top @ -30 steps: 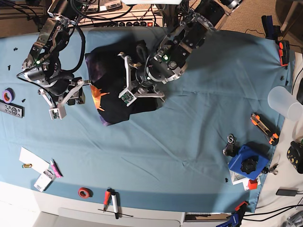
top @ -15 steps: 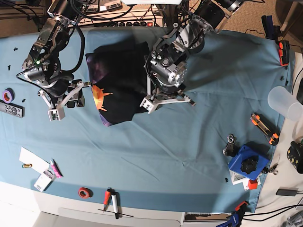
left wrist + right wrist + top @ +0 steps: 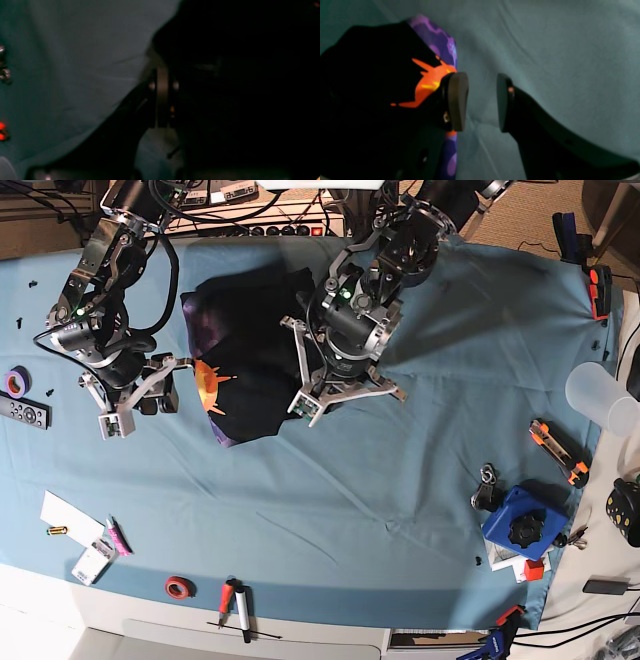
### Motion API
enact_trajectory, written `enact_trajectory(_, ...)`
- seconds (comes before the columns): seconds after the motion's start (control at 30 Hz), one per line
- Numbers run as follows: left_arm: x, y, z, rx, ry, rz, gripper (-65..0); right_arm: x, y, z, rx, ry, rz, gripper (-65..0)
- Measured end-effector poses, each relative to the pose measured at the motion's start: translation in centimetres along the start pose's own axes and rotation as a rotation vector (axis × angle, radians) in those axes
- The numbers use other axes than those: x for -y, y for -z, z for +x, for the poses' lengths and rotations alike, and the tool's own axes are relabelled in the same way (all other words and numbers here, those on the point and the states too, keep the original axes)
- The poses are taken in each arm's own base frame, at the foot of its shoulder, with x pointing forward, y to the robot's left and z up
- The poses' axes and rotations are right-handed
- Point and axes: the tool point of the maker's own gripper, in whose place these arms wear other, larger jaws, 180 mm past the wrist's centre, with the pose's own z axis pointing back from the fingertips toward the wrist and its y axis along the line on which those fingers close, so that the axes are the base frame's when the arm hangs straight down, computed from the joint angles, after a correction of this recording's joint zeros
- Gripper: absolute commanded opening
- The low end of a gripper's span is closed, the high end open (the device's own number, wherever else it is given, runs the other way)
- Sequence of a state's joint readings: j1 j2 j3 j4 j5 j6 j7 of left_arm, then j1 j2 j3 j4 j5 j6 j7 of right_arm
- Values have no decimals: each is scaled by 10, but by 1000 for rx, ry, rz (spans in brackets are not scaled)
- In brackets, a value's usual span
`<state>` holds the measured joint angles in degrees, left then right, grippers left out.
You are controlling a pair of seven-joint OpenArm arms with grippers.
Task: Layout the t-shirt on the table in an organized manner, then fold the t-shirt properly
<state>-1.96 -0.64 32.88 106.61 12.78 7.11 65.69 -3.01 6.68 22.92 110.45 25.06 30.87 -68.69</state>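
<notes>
Starting at the far left edge of the table (image 3: pixel 420 510), which is draped in a smooth light blue cloth with soft wrinkles, there's a purple roll of tape (image 3: pixel 17 381) and a flat black remote (image 3: pixel 24 413) just below it, then further down a white sheet of paper (image 3: pixel 68 518) with a little pink thing (image 3: pixel 119 537) beside it. Next over is the right gripper (image 3: pixel 480 100), hanging over bare cloth just beside the shirt's left edge; its two dark, rounded pads are spread apart with nothing but blue cloth between them. The t-shirt (image 3: pixel 250 370) sits in the upper middle of the table, a rumpled black cotton heap, not laid flat at all, with a strip of purple blotchy print and a spiky orange flame shape showing along its left edge. The wrist view shows that print really close, the orange jagged against matte black. Then the left gripper (image 3: pixel 318 402) is hanging above the shirt's right edge, and its jaws look pressed together; the wrist view there is so dark I can't tell if any fabric is pinched between them. Along the bottom edge are a red tape ring (image 3: pixel 180 586) and a red-and-white marker pair (image 3: pixel 236 605). Off to the right there's a blue box (image 3: pixel 520 530) with a black knob, an orange-handled cutter (image 3: pixel 556 450) and a frosted plastic cup (image 3: pixel 600 395).
</notes>
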Motion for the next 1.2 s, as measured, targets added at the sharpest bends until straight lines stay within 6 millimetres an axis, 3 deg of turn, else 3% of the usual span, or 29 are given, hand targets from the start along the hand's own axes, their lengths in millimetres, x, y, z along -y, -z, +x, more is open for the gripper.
enact_trajectory(0.13, 0, 0, 2, 5, -3, -5, -650, 0, 0, 0, 0, 0, 0, -446)
enact_trajectory(0.33, 20, -1, 1, -3, -47, -114, -650, 0, 0, 0, 0, 0, 0, -446)
enact_trajectory(0.57, 65, -13, 12, 64, -5, -371, -650, 0, 0, 0, 0, 0, 0, -446)
enact_trajectory(0.8, 69, -14, 14, 75, 4, -394, -650, 0, 0, 0, 0, 0, 0, -446)
enact_trajectory(1.2, 104, -31, 33, 153, 13, -540, -650, 0, 0, 1, 7, 0, 1, -446)
